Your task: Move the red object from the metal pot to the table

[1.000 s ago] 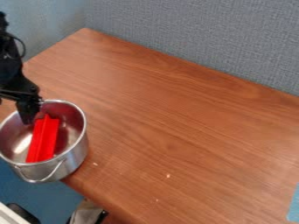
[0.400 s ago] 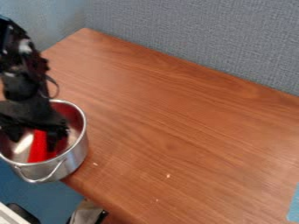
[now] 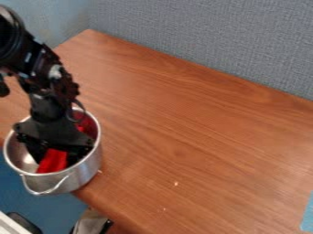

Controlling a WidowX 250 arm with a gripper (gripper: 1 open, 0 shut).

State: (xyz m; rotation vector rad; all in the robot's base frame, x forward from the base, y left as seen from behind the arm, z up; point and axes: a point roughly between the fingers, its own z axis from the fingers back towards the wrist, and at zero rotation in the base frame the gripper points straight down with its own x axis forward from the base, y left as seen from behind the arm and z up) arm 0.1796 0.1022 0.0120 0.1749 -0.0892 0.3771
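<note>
The metal pot (image 3: 76,177) stands near the left front edge of the brown wooden table (image 3: 196,119). My black gripper (image 3: 55,146) reaches down from above into the pot, its fingers low inside on either side of the red object (image 3: 51,163). Only part of the red object shows, below and beside the gripper body; the rest is covered by the arm. The gripper body hides the fingertips, so how the jaws stand on the block is not visible.
A blue-grey wall (image 3: 221,37) runs behind the table. The table's front edge passes just below the pot, with a dark object (image 3: 91,224) on the floor side beyond it. The wood surface stretches to the right of the pot.
The gripper has come from the pot's left rim to over its middle and lowered into it, now covering most of the red object. The pot has shifted slightly to the right.
</note>
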